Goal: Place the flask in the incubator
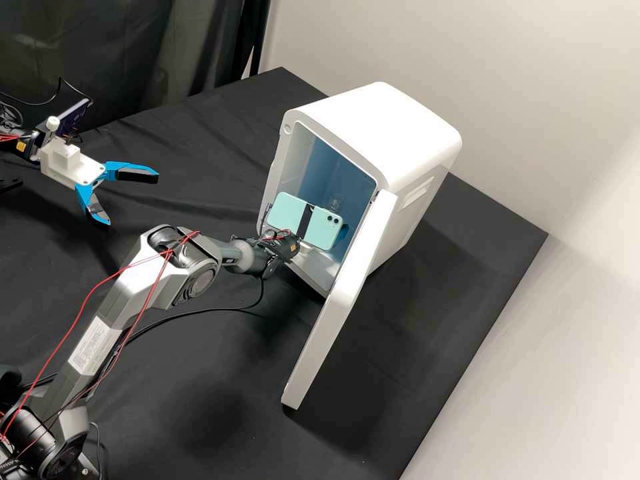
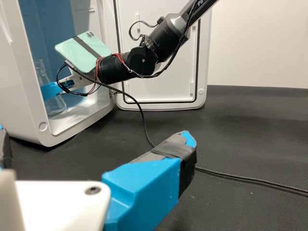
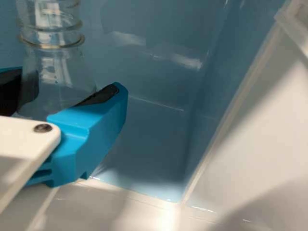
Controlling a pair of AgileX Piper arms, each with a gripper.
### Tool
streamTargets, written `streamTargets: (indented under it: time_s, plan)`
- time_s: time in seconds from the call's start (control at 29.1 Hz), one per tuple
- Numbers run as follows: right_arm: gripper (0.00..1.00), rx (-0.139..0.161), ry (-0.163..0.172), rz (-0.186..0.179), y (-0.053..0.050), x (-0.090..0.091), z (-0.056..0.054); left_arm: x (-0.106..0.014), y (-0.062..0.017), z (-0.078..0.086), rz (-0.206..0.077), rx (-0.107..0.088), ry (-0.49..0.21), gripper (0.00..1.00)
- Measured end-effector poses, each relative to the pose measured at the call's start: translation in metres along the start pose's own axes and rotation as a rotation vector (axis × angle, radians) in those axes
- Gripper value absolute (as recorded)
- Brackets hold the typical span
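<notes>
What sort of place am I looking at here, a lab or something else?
Probably a robotics lab set up like a wet-lab station: a black bench, a small white incubator with its door open, and a glass flask inside it.

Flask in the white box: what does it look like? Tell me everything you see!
The clear glass conical flask is upright inside the blue chamber of the white incubator. It has a ribbed neck above a widening body and looks empty. The right gripper holds its body between two blue fingers. Whether its base rests on the floor is hidden.
</notes>
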Motion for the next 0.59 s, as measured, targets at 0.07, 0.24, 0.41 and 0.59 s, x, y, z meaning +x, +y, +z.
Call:
streamTargets:
  time_s: [0.07, 0.24, 0.41, 0.59]
  plan:
    - [0.0, 0.0, 0.0, 0.0, 0.0, 0.0, 0.0, 0.0, 0.0, 0.0, 0.0, 0.0, 0.0, 1.0]
    - [0.0, 0.005, -0.002, 0.002, 0.0002, 0.0, 0.0002, 0.0, 0.0, 0.0, 0.0, 0.0, 0.0, 1.0]
    - [0.0, 0.004, -0.003, 0.003, 0.0003, 0.0, 0.0003, 0.0, 0.0, 0.0, 0.0, 0.0, 0.0, 1.0]
    - [0.0, 0.001, -0.008, 0.011, 0.0002, 0.0004, 0.0015, -0.0001, 0.0001, -0.0003, 0.0, 0.0, 0.002, 1.0]
